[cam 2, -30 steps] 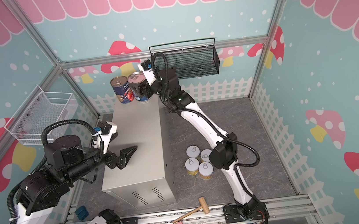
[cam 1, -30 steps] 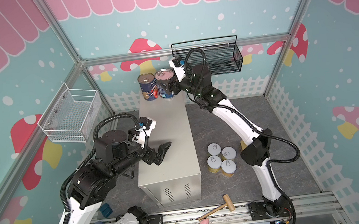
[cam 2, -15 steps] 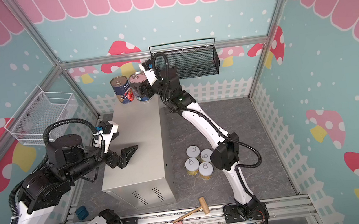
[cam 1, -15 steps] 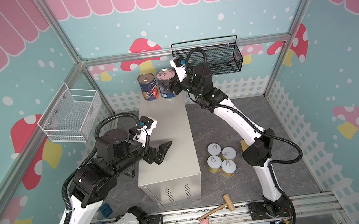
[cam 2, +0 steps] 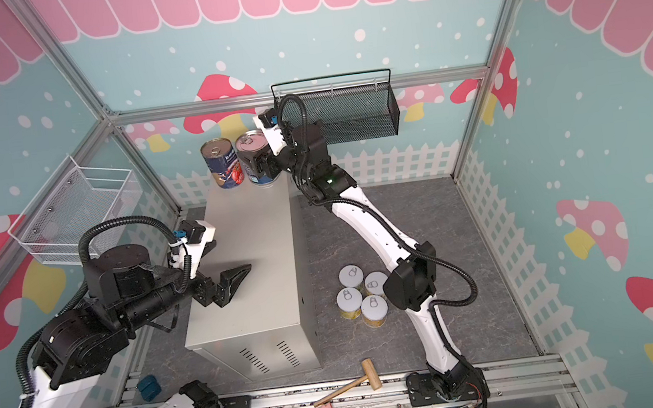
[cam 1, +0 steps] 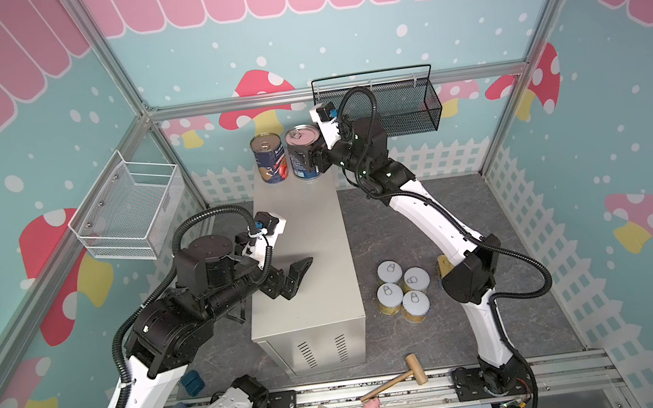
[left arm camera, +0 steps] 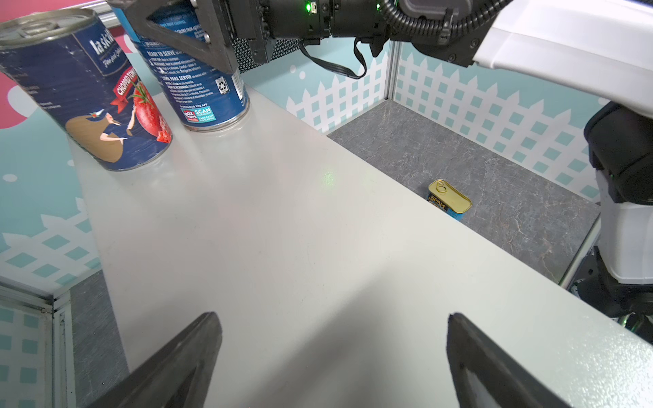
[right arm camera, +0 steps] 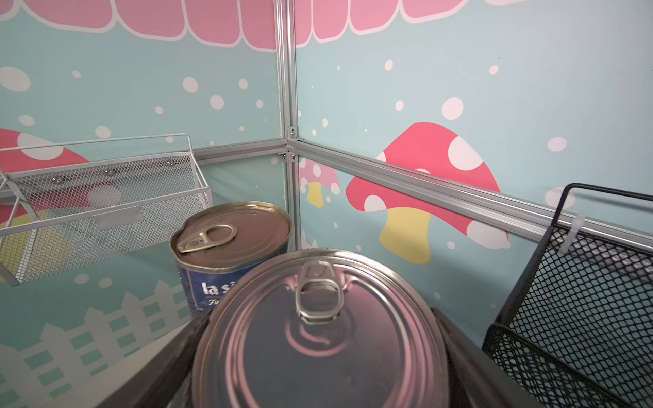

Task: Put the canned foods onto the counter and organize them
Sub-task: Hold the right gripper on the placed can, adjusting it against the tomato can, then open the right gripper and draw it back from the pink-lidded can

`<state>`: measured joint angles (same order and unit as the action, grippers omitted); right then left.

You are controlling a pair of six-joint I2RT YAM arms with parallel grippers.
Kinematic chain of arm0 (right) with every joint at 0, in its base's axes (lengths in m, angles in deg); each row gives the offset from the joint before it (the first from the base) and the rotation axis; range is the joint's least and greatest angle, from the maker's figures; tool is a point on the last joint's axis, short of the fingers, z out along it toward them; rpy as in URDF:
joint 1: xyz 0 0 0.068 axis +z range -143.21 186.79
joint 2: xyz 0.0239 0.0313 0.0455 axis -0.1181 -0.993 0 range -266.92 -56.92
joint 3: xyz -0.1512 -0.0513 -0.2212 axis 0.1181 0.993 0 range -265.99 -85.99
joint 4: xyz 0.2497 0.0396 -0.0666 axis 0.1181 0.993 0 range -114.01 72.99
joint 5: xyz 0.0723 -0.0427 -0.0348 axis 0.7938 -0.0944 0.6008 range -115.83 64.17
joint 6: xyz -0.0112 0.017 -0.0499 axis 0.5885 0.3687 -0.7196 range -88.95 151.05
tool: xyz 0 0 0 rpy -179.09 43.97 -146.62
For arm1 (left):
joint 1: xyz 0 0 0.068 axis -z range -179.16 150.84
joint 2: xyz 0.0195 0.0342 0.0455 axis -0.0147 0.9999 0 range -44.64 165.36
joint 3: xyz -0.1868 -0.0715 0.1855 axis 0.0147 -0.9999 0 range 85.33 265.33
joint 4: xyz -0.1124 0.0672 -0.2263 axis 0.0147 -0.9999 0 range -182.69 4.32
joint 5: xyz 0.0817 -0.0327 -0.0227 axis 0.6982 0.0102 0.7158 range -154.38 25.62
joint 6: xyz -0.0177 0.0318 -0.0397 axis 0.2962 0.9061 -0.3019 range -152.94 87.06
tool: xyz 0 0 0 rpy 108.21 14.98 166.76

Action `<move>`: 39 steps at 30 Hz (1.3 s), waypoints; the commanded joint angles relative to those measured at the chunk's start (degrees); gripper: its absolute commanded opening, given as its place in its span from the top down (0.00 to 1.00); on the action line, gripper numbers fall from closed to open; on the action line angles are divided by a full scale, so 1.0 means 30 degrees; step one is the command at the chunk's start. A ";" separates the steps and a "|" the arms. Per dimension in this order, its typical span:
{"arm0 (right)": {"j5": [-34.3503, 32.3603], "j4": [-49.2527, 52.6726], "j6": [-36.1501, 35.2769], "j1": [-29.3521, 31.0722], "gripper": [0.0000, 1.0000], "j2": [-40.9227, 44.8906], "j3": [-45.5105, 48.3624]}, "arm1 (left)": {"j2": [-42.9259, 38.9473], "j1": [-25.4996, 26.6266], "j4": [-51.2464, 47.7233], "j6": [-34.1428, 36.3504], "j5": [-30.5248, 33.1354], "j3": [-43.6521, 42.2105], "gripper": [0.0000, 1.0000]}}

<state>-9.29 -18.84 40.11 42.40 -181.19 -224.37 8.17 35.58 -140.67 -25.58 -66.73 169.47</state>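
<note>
I am holding my right gripper (cam 1: 306,161) clamped on the tall blue-label silver-lidded can (cam 1: 299,136) at the far end of the beige-grey metal tabletop (cam 1: 311,232) — just beside the dark-blue tomato can (cam 1: 268,159). My left gripper (left arm camera: 334,319) is hovering spread wide, empty, over the middle.

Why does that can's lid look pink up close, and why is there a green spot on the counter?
Right wrist view: the shiny top of the can mirrors the pink scallops. Left wrist view: the spot on the counter is likely the green light reflected; the near fingers look blurred.
</note>
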 commanded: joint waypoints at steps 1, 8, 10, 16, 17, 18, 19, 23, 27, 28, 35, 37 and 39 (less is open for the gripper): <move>0.0001 0.1740 -0.0090 -0.0252 0.26 0.0026 0.0537 | -0.0054 0.0082 0.0309 0.0507 -0.0154 -0.0019 0.01; 0.0345 0.1340 -0.0149 -0.0276 0.15 0.0267 0.0481 | -0.0087 0.0088 0.0309 0.0449 -0.0154 -0.0042 0.01; 0.0502 0.1380 -0.0149 -0.0292 0.10 0.0405 0.0485 | -0.0086 0.0098 0.0302 0.0449 -0.0154 -0.0035 0.01; 0.1710 0.1374 -0.0513 -0.0297 0.01 0.1086 0.0621 | 0.0061 0.0085 0.0218 0.0362 -0.0119 0.0225 0.01; 0.1981 0.1382 -0.0606 -0.0278 0.01 0.1224 0.0709 | 0.0071 0.0084 0.0222 0.0332 -0.0086 0.0266 0.01; 0.2209 0.1349 -0.0653 -0.0297 0.01 0.1338 0.0824 | 0.0100 0.0092 0.0210 0.0310 -0.0074 0.0271 0.01; 0.2445 0.1365 -0.0726 -0.0290 0.01 0.1550 0.0956 | 0.0116 0.0105 0.0221 0.0275 -0.0066 0.0262 0.01; 0.2809 0.1238 -0.0793 -0.0298 0.01 0.2717 0.2236 | 0.0221 0.0106 0.0200 0.0106 0.0266 0.0410 0.01; 0.2550 0.0958 -0.0823 -0.0272 0.01 0.4764 0.4851 | 0.0589 0.0087 -0.0118 -0.0368 0.0648 0.1241 0.01; 0.2391 0.0914 -0.0849 -0.0258 0.01 0.5526 0.5672 | 0.0778 0.0095 -0.0281 -0.0562 0.0728 0.1569 0.01; -0.0312 0.2012 -0.1225 -0.0256 0.01 1.0454 1.1015 | 0.2059 0.0058 -0.1586 -0.2047 0.2518 0.3988 0.01; -0.0791 0.2228 -0.1262 -0.0247 0.01 1.2194 1.2834 | 0.2563 -0.0103 -0.2230 -0.2694 0.3643 0.5176 0.01; -0.1328 0.2315 -0.1175 -0.0239 0.01 1.3878 1.4561 | 0.3015 -0.0318 -0.2826 -0.3383 0.4358 0.6142 0.01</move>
<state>-9.60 -13.31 37.42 41.42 -144.18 -185.64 16.24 35.32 -145.28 -32.07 -58.88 184.20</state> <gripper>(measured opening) 0.995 0.991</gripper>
